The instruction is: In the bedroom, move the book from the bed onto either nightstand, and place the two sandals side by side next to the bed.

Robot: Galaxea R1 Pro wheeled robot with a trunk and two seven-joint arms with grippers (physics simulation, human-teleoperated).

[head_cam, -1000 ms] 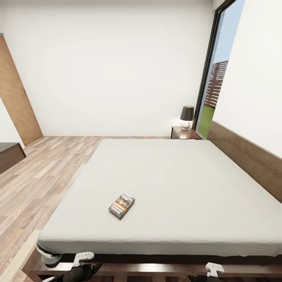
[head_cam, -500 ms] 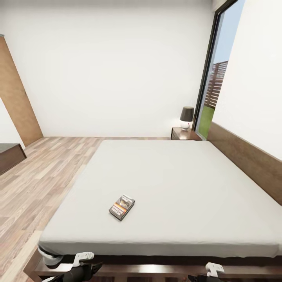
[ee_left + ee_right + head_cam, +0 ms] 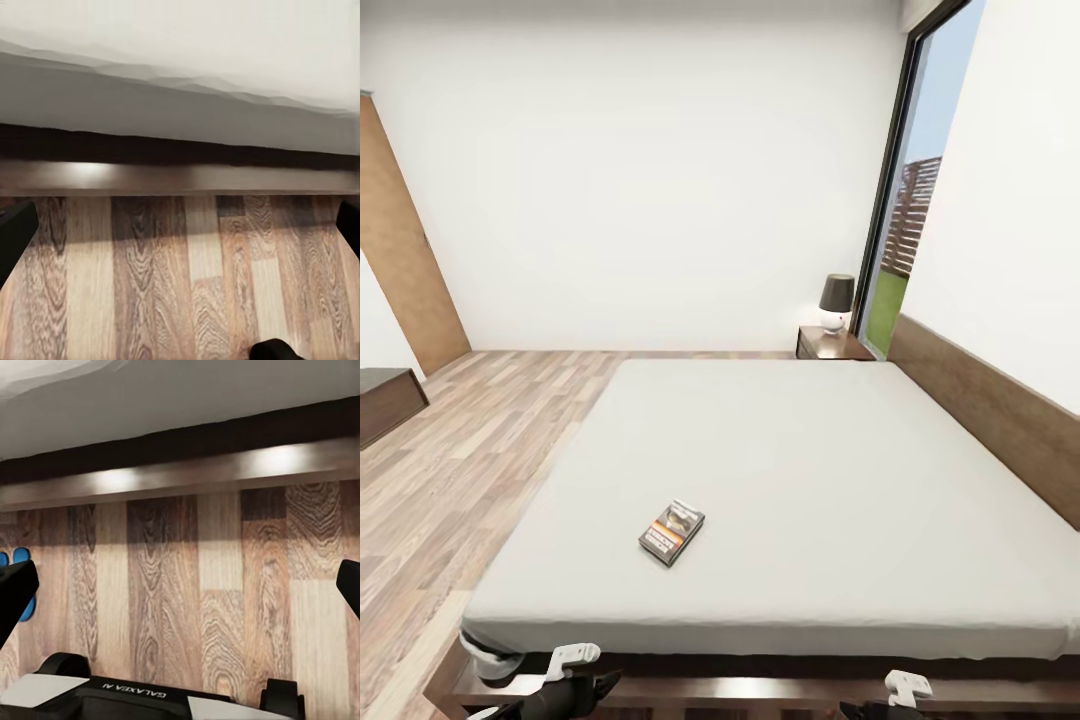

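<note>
White-walled bedroom (image 3: 640, 170), wood-plank floor (image 3: 450, 450). Book (image 3: 671, 531) flat on bed (image 3: 810, 480) mattress, near the foot edge. Nightstand (image 3: 830, 343) beyond the far corner, carrying a lamp (image 3: 836, 301). Blue sandal (image 3: 21, 585) on floor beside bed frame. Both sets of fingers spread wide, empty.

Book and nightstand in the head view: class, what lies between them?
Only bare grey mattress of the bed lies between the book and the nightstand, seen in the head view.

A blue sandal (image 3: 16, 585) (mostly behind the right gripper's finger (image 3: 15, 596)) sits cut off at the frame edge
</note>
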